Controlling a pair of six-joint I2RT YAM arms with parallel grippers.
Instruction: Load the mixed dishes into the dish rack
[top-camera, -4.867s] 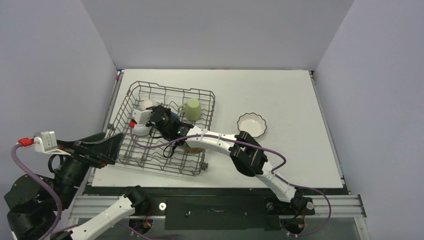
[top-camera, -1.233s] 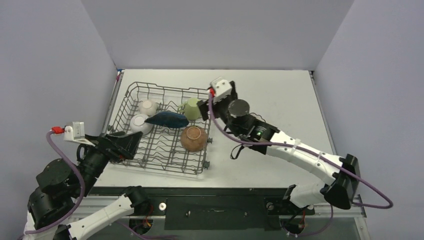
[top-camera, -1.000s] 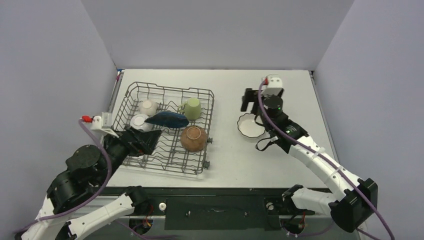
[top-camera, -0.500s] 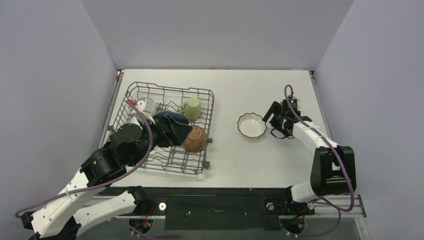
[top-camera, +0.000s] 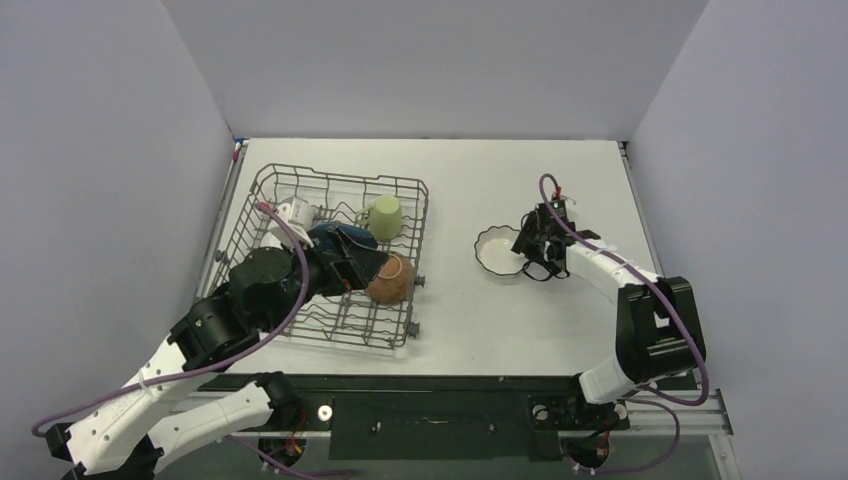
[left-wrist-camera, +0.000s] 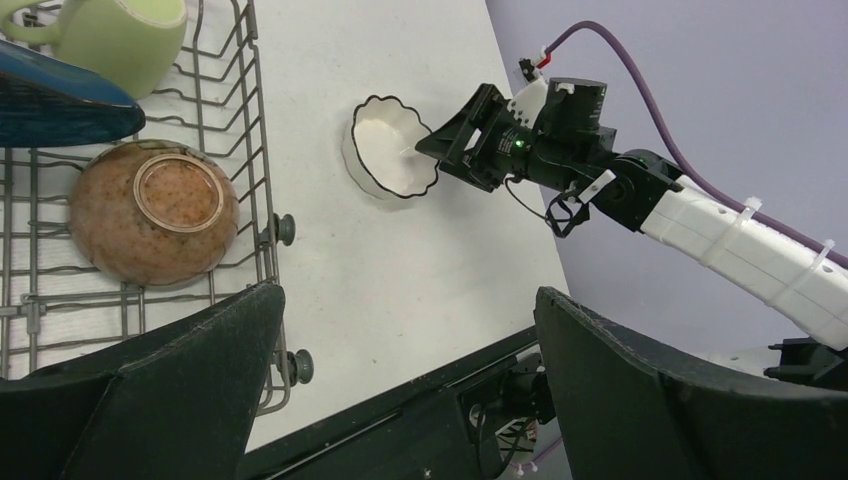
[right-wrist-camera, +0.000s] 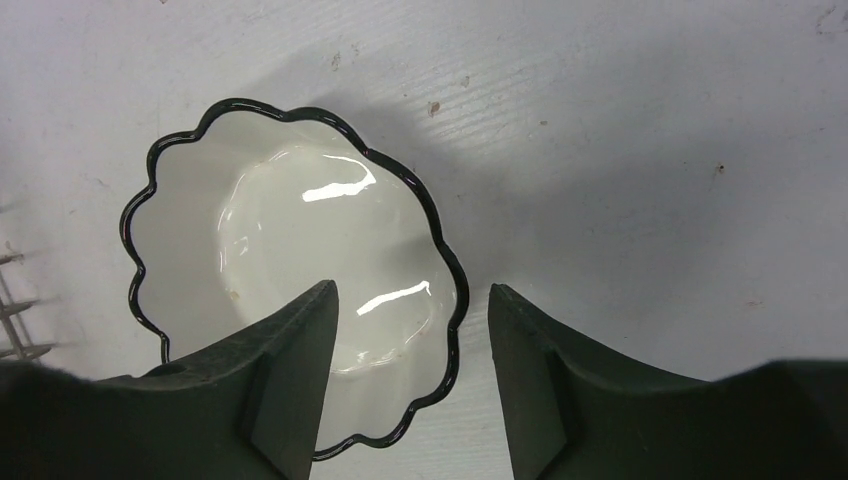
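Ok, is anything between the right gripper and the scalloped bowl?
Nothing visible. The right gripper is open and already straddles the rim of the bowl, one finger inside, one outside.

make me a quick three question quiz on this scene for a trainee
1. True or false: the white scalloped bowl sits inside the dish rack.
2. Which arm's gripper hangs open at that bowl? A) left B) right
3. Fill in: the brown bowl lies with its ____ facing up.
Key: 1 false, it is on the table; 2 B, the right gripper; 3 base.
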